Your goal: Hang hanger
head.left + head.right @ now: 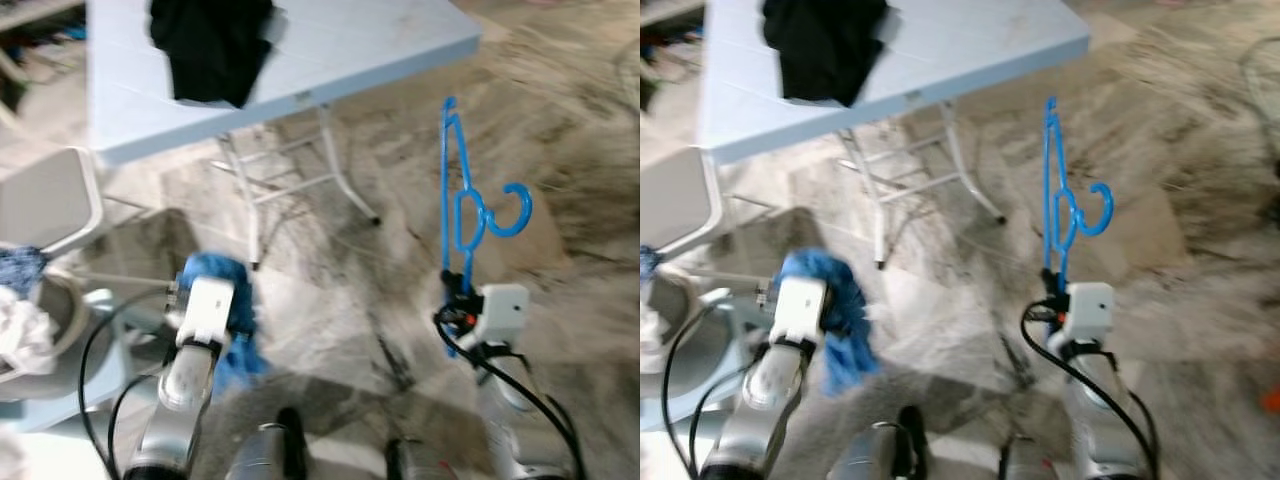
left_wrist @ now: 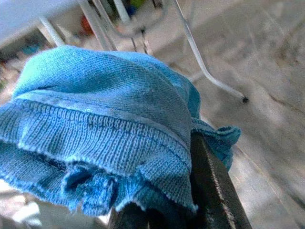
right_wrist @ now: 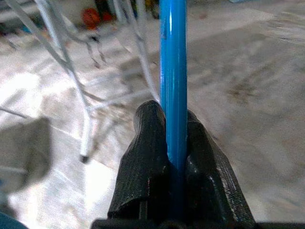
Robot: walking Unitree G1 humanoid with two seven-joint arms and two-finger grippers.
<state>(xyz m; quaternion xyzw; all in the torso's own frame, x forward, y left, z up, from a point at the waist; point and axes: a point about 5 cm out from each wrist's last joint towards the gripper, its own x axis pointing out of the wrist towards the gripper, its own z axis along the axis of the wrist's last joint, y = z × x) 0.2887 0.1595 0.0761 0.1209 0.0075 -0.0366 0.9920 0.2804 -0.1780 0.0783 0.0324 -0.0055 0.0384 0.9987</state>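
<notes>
Two claws busy: my right gripper (image 3: pixel 174 143) clamps the blue hanger (image 1: pixel 462 195) upright at center right; my left gripper (image 2: pixel 190 210) grips blue knit cloth (image 2: pixel 105 129) lower left.

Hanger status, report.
Right tool shut on blue hanger, held upright. Left tool shut on blue knit cloth. Folding table ahead-left.

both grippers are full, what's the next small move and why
Probably bring the two grippers together to start threading the garment onto the hanger. The right gripper is clamped on the blue plastic hanger, held upright with its hook free, while the left gripper holds a bunched blue knit garment apart from it. No rail is visible.
</notes>
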